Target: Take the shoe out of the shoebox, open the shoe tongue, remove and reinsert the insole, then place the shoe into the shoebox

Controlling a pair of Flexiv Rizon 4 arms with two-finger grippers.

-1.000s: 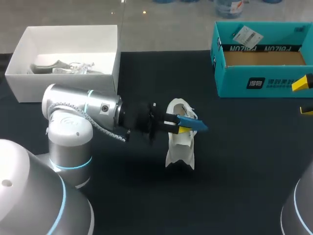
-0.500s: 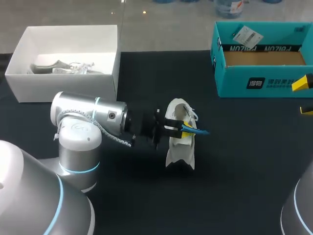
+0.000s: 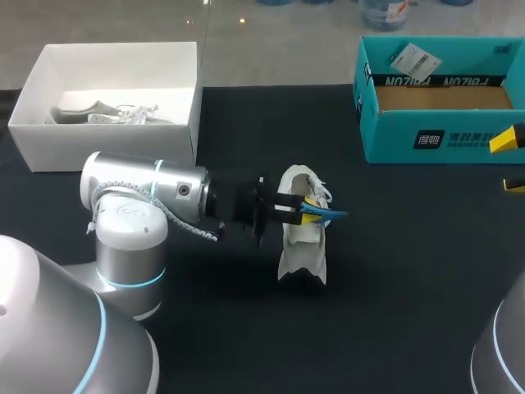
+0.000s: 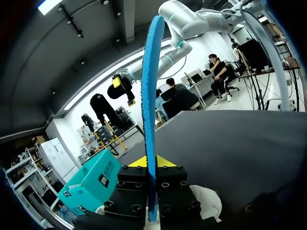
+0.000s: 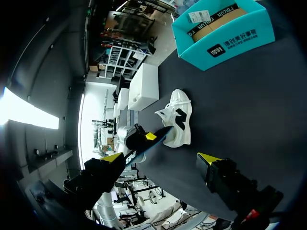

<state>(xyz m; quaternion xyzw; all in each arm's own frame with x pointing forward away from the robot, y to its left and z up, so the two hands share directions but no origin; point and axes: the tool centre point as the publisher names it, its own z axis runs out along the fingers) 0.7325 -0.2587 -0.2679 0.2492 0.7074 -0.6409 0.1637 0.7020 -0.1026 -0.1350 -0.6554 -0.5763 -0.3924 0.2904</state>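
- Shoe (image 3: 302, 238): white, sitting on the dark table (image 3: 410, 287), out of any box and in the same spot as a second ago.
- Insole (image 3: 324, 215): blue, lying across the shoe's opening with its free end poking out past the shoe on the side away from the left arm. A second ago it showed its broad face. Now it is turned thin, edge-up.
- Left gripper (image 3: 302, 209): clamped on the near end of the insole, right at the shoe's opening. The left wrist view shows the insole (image 4: 149, 120) pinched edge-on between the fingers. The gripper pushed in toward the shoe half a second ago and has since eased back a little.
- Meaning: this looks like the reinsertion step. The insole is still crosswise and not yet seated inside the shoe.
- Right gripper (image 5: 160, 158): fingers wide apart and holding nothing, well off from the shoe and unmoved.
- Teal box (image 3: 410, 135): well beyond the shoe on the right arm's side, open and waiting.
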